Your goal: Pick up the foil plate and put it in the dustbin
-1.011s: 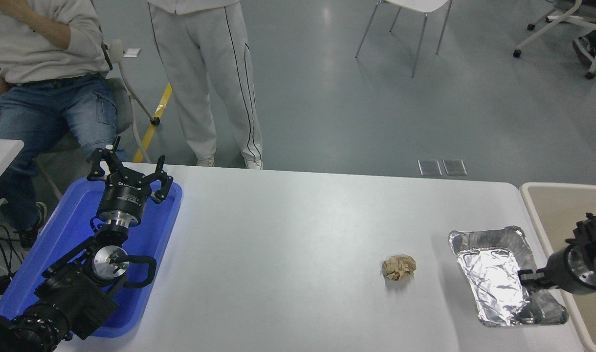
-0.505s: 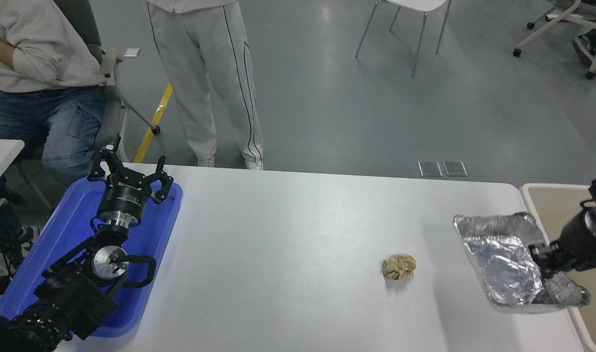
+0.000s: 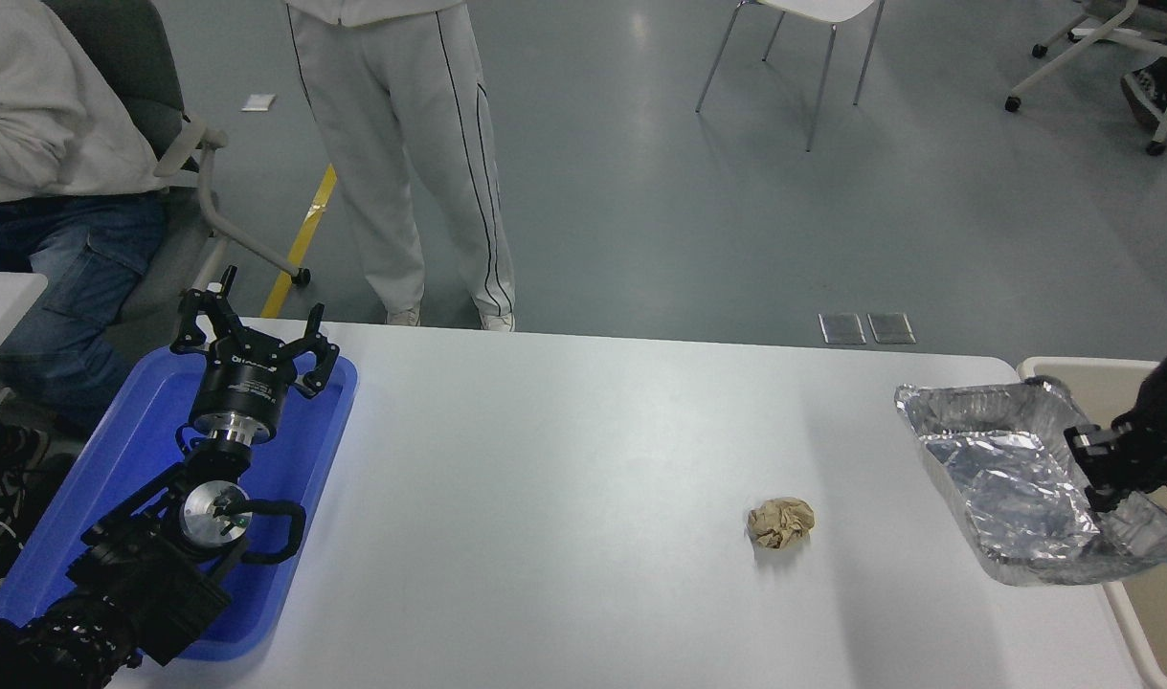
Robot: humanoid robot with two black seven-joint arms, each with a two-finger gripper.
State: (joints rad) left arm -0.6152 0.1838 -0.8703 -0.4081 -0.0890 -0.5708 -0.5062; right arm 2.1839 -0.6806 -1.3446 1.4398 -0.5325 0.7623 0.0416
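We see the right gripper point(image 3: 1098, 471) pinching the right rim of the foil plate point(image 3: 1019, 483), which hangs tilted off the table point(image 3: 564, 498), over its right edge and partly above the dustbin point(image 3: 1100, 378). Left gripper point(image 3: 250, 346) parked over the blue tray point(image 3: 114, 478), fingers spread. Paper ball point(image 3: 780, 522) lies left of the plate.

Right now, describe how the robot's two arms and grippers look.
Both arms are black. The left arm has bulky, textured segments, a round silver joint cap with a small green dot, a black loop handle and a silver ring below a cylindrical wrist with white lettering. The left gripper has several slim, black, claw-like fingers. The right gripper is blocky and black; finer detail is unclear.
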